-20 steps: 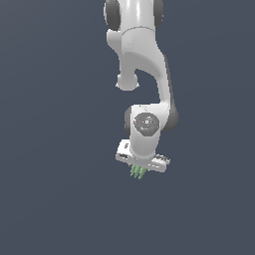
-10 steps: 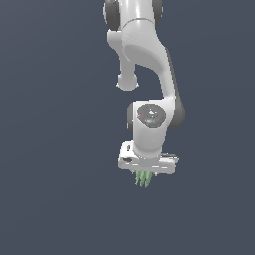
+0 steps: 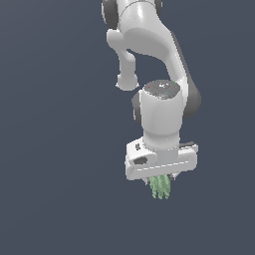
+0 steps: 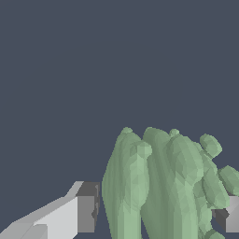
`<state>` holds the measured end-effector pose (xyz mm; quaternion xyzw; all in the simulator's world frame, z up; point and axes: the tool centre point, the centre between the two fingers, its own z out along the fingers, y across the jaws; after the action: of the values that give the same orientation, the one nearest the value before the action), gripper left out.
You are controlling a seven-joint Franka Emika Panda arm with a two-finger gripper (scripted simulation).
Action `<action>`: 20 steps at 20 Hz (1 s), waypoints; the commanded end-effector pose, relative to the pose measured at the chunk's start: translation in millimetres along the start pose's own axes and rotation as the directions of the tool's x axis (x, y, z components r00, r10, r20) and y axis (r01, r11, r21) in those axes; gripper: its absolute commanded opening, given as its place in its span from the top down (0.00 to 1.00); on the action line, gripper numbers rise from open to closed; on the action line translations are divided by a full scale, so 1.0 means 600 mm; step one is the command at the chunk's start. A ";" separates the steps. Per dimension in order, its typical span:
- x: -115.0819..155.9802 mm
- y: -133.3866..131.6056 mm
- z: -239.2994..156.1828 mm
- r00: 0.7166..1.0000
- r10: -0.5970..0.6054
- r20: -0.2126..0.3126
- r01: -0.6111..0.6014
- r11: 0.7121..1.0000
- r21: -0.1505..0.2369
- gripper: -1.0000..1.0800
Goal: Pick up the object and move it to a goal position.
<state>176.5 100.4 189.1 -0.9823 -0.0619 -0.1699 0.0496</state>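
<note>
white two-fingered gripper: clamped on small pale green cluster of pointed leaf-like lobes | lower centre-right of exterior view | long axis vertical, tips pointing down

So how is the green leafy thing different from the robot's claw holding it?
The leafy thing is pale green; the gripper is white with dark finger pads. The leafy thing is bumpy, with narrow pointed lobes; the gripper is smooth and blocky. The leafy thing is narrower than the gripper, whose fingers stand on either side of it. Both point downward together.
</note>
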 end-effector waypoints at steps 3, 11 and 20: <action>0.047 -0.031 -0.053 0.990 -0.111 -0.088 0.114 0.993 0.034 1.00; 0.104 -0.089 -0.148 0.932 -0.276 -0.233 0.299 0.952 0.069 1.00; 0.135 -0.148 -0.252 0.828 -0.417 -0.375 0.476 0.876 0.077 1.00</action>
<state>192.3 174.1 353.9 -0.8956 -0.2803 -0.3313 0.0978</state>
